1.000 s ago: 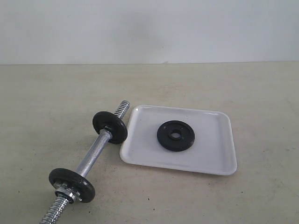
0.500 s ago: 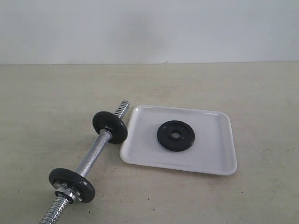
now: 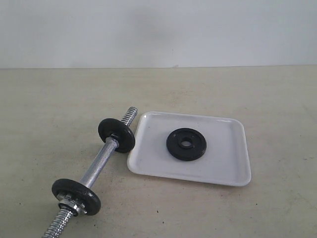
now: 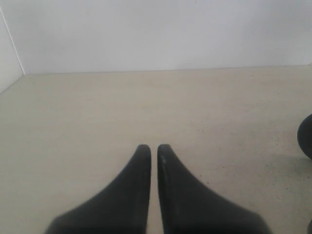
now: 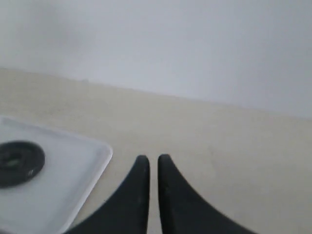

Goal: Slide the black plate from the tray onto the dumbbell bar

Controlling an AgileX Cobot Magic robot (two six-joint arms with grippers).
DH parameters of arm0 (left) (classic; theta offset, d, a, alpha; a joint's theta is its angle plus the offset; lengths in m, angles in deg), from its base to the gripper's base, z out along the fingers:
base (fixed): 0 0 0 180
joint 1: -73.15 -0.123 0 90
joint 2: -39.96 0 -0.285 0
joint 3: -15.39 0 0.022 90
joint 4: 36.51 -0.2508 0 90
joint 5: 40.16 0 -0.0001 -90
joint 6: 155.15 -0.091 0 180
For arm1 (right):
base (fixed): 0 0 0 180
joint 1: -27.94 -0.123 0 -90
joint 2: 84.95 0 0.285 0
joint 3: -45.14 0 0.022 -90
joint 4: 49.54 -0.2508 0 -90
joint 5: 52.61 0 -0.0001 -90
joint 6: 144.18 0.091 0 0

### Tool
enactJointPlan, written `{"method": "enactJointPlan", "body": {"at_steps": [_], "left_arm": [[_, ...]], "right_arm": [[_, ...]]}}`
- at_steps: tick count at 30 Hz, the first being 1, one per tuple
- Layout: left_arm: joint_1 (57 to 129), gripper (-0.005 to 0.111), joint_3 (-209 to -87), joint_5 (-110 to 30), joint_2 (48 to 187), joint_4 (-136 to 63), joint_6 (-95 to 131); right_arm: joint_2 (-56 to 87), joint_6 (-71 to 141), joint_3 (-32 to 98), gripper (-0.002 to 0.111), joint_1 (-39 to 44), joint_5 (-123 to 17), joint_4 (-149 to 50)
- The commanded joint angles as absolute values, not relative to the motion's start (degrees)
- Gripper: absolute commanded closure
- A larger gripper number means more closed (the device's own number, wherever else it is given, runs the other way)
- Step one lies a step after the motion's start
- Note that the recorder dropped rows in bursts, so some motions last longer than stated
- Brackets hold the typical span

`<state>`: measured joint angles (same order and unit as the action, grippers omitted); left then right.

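The left gripper (image 4: 153,147) is hanging over the bare beige surface (image 3: 247,89), and its black fingers (image 4: 141,168) are pressing together with nothing between them. It is not showing in the exterior view.

Next, the slim chrome steel dumbbell bar (image 3: 96,166) is lying flat on the surface, its long axis running diagonally from the near left edge of the exterior view up and to the right. A black iron disc with a silver nut (image 3: 77,196) is sitting on its nearer part, and a second black disc (image 3: 116,135) is sitting farther along. The free threaded end (image 3: 130,115) is pointing toward the left rim of the shallow glossy white rectangular tray (image 3: 223,158), just beside it.

The small round matte-black iron black plate (image 3: 174,145) is lying flat near the middle of the tray, centre hole facing up, clear of the rims. It is looking dense and rigid, heavy for its size, and likely to skate on the glazed tray. A pinch across the raised rim, or one finger through the hole, is probably the surest hold. Its hole axis is standing upright, so the plate is needing a turn onto its edge to line up with the bar.

The right gripper (image 5: 153,158) is hovering over the surface beside the tray, its fingers (image 5: 140,183) closed together and holding nothing.
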<state>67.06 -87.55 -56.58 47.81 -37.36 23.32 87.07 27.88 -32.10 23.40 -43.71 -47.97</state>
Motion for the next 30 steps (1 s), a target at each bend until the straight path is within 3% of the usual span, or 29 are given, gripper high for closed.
{"method": "enactJointPlan", "body": {"at_steps": [1, 8, 16, 22, 30], "left_arm": [[66.9, 0.102, -87.4, -56.1, 47.7, -36.9, 23.1], [66.9, 0.102, -87.4, -56.3, 47.7, -36.9, 23.1], [66.9, 0.102, -87.4, -56.3, 47.7, -36.9, 23.1], [66.9, 0.102, -87.4, -56.0, 47.7, -36.9, 23.1], [66.9, 0.102, -87.4, -56.0, 47.7, -36.9, 23.1]], "right_arm": [[87.3, 26.2, -32.1, 0.104, 23.4, -61.8, -47.3], [87.3, 26.3, -32.1, 0.104, 23.4, -87.4, -47.5], [87.3, 34.8, -32.1, 0.104, 23.4, -101.9, -47.5], [87.3, 49.6, -32.1, 0.104, 23.4, -94.3, -47.5], [87.3, 50.5, -32.1, 0.104, 23.4, -75.3, -47.5]]}}
